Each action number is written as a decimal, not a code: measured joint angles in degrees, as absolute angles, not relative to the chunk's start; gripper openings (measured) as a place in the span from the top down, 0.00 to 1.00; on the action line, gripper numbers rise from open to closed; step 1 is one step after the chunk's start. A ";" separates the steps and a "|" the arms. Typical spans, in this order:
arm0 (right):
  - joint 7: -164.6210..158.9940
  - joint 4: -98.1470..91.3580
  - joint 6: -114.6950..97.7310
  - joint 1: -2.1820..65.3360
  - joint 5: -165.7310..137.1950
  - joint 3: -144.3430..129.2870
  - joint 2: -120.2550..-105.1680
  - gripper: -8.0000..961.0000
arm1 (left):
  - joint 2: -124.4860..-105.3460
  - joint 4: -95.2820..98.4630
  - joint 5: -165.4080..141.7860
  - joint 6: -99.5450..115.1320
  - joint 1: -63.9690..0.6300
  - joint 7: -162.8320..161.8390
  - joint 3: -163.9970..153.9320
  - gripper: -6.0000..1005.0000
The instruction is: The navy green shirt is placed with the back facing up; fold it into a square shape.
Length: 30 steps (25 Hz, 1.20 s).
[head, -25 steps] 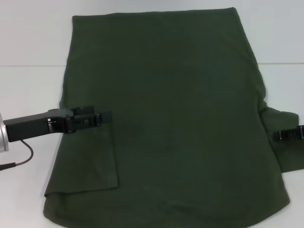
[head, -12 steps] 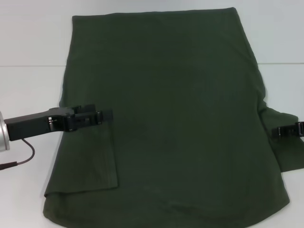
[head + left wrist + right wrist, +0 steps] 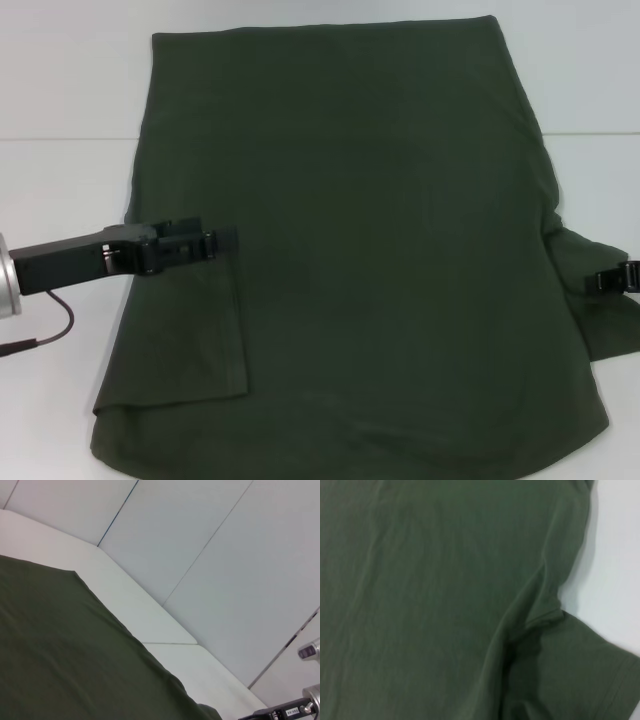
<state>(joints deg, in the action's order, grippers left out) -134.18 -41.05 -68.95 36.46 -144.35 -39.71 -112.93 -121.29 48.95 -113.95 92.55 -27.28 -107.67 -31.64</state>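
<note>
The navy green shirt (image 3: 360, 250) lies flat, back up, covering most of the white table (image 3: 60, 190), its long axis running away from the robot. Its left sleeve is already folded inward onto the body. The left gripper (image 3: 205, 245) sits at that fold's upper corner; whether it clamps cloth I cannot tell. The right gripper (image 3: 612, 280) is nearest the unfolded right sleeve (image 3: 610, 320), fingers' state unclear.

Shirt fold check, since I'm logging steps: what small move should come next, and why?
Probably the right tool should close on the right sleeve and carry it inward. On the shirt the left sleeve already lies folded in under the left tool; the right one is spread outward.
</note>
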 joint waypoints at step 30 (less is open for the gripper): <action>-141.26 -48.50 -65.41 33.85 -150.84 -36.61 -111.99 0.96 | -121.02 48.86 -112.97 95.44 -25.77 -107.67 -26.42 0.11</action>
